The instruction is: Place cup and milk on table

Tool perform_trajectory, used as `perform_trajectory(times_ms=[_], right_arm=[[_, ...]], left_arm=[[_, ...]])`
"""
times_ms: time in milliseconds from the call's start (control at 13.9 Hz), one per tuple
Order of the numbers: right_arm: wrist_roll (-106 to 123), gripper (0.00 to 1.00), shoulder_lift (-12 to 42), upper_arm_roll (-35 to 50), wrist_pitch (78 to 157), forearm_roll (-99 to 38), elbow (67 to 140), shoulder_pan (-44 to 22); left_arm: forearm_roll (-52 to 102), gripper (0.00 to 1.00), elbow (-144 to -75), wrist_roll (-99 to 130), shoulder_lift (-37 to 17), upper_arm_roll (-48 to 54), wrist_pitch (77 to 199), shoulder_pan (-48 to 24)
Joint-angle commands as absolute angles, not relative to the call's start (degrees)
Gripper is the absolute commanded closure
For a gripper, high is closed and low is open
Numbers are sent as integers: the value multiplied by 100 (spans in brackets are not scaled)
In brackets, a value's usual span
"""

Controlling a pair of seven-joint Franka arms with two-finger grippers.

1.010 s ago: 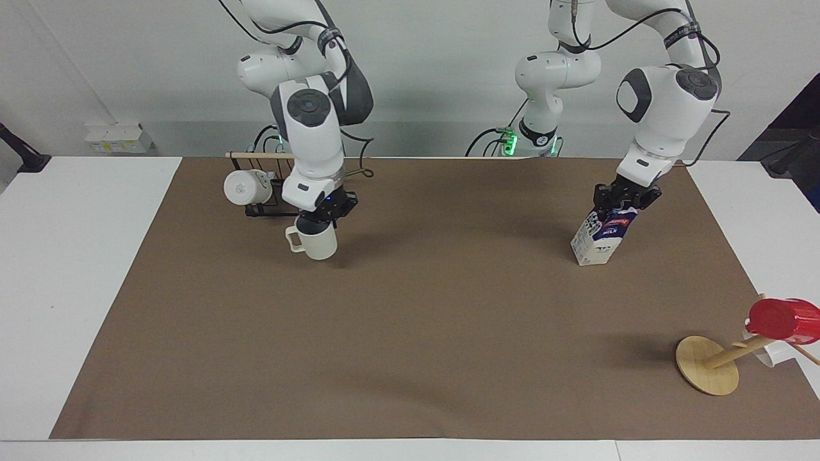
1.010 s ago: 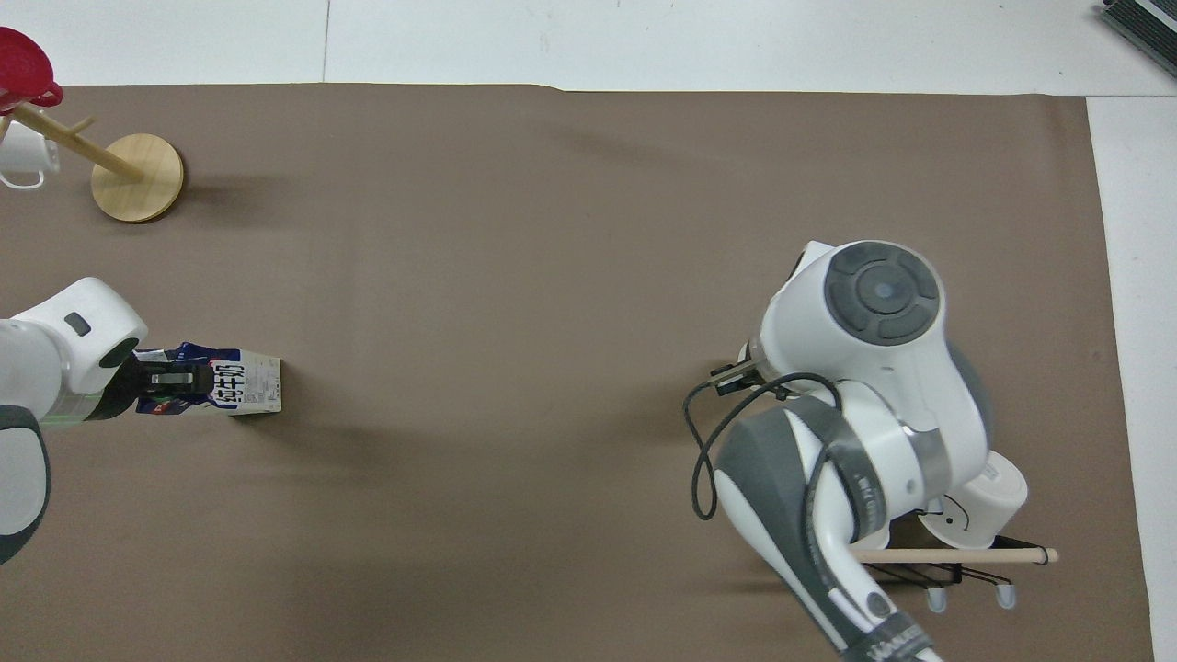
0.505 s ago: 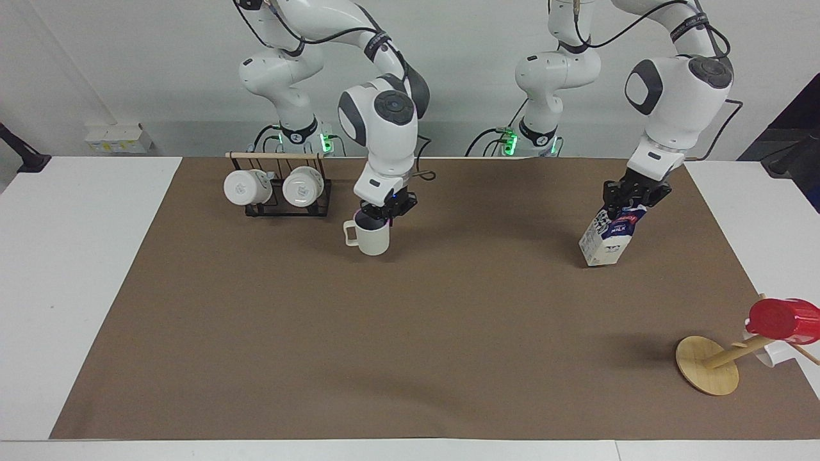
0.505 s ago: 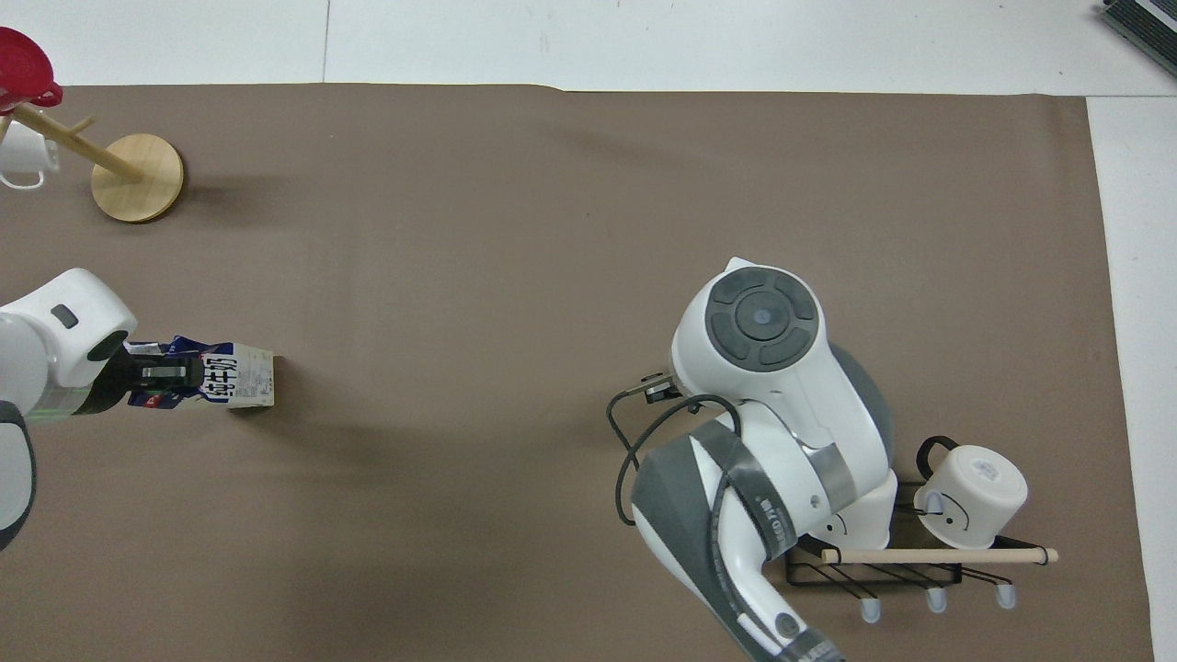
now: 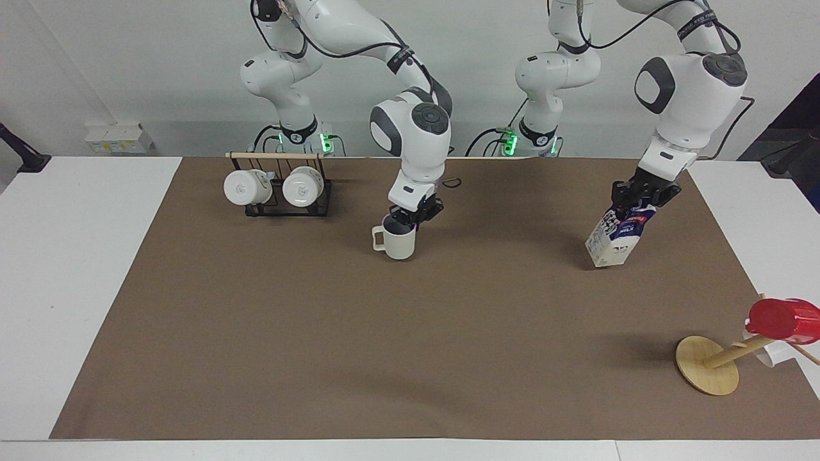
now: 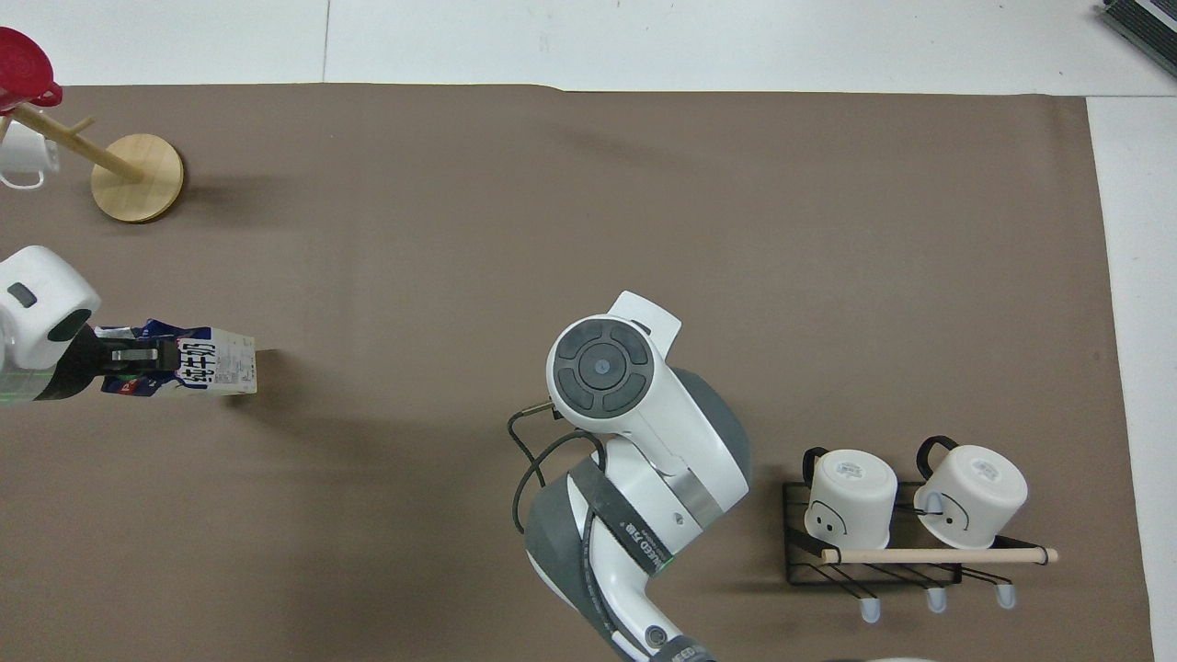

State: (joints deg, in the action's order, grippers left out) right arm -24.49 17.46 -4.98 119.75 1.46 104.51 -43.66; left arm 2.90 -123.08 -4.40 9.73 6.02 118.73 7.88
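Over the brown sheet of the table (image 5: 256,358), we recorded that the right gripper (image 5: 415,212) had carried the cup (image 5: 398,241) away from the mug rack (image 5: 282,206) toward the middle of the table's width since the earlier frames; both white mugs (image 5: 245,187) on the rack now stood unobstructed; the left gripper (image 5: 642,194) had shifted the milk (image 5: 616,235) slightly toward the left arm's end of the table. We noted the right gripper's fingers pinching the cup's rim, one inside and one outside, handle pointing toward the right arm's end; whether the cup's base touched the sheet we could not tell. We noted the left gripper's jaws clamped on the milk's gable top; the carton hung tilted, its lower corner at or just above the sheet.
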Motion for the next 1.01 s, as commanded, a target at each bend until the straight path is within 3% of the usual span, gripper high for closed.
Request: perform_trajectory(times_ms=[0, 938], right_arm=[[-2426, 100, 1819, -492, 12120, 123, 10380, -4377], [-1591, 100, 1828, -492, 12349, 123, 10591, -4359]], left_arm=[[202, 57, -12085, -378, 914, 668, 11620, 861], [202, 57, -11751, 641, 940, 747, 11092, 352]])
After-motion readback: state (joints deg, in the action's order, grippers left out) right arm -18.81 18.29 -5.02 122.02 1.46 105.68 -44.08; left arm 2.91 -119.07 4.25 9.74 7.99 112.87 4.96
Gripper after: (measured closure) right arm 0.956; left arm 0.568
